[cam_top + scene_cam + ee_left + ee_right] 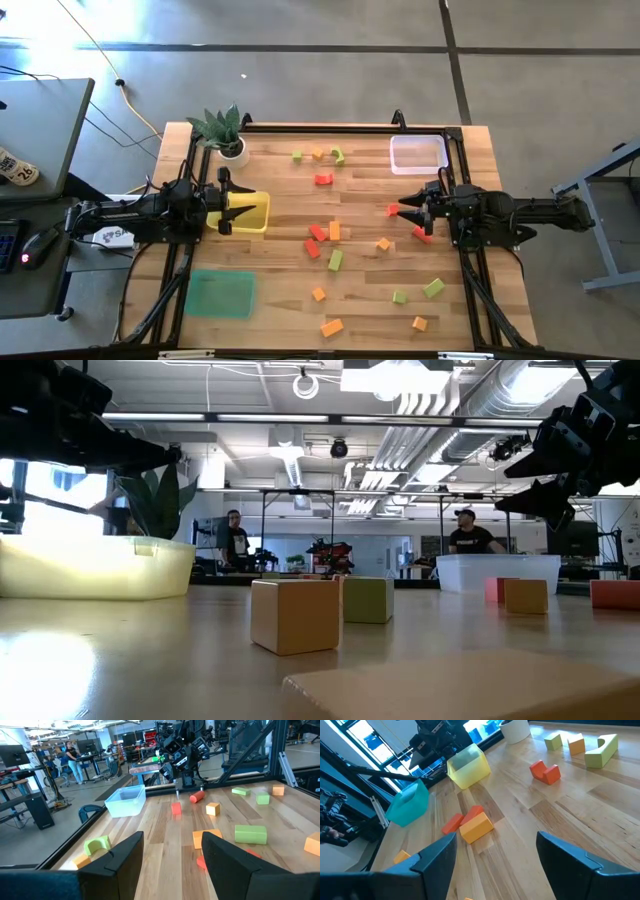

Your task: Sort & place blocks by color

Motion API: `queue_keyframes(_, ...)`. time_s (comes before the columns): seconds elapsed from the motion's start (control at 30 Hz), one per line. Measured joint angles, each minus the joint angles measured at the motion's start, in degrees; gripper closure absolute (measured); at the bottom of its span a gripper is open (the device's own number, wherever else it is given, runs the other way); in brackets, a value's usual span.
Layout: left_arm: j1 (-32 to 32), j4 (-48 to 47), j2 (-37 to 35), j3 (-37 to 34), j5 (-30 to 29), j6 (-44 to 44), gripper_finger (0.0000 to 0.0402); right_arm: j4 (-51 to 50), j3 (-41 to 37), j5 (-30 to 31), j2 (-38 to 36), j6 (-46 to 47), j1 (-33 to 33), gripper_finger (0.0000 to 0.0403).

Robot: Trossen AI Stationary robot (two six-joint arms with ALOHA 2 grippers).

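Wooden surface [280, 250] carried blocks [334, 260] scattered across middle and near edge. Green tray [220, 294] near my left side, yellow tray [250, 212] farther, clear tray [418, 153] at far right corner, potted plant [226, 133] at far left. Room beyond: desks, two people standing.

My left fingers [224, 213] stood apart, empty, over yellow tray, blocks well clear. My right fingers [412, 220] spread wide, empty; red block [393, 210] just beside tips.
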Motion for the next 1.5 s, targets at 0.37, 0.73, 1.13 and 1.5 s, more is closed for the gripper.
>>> queue_keyframes(0.37, 0.01, 2.44, -0.01, 0.00, -0.04, -0.12, 0.0211, 0.02, 0.00, 0.00, -0.02, 0.00, 0.00, 0.0144)
queue_keyframes(0.73, 0.00, 2.58, -0.01, 0.00, -0.92, -1.52, 0.0211, 0.00, 0.00, -0.02, -0.02, 0.00, 0.00, 0.0144)
queue_keyframes(1.13, -0.01, 8.50, -0.01, 0.00, -0.81, -7.55, 0.0211, 0.02, 0.02, -0.02, -0.02, 0.00, 0.00, 0.0144)
queue_keyframes(1.5, -0.01, 21.26, 0.01, 2.03, -0.87, -14.37, 0.0211, 0.00, 0.00, -0.02, -0.02, 0.00, 0.00, 0.0144)
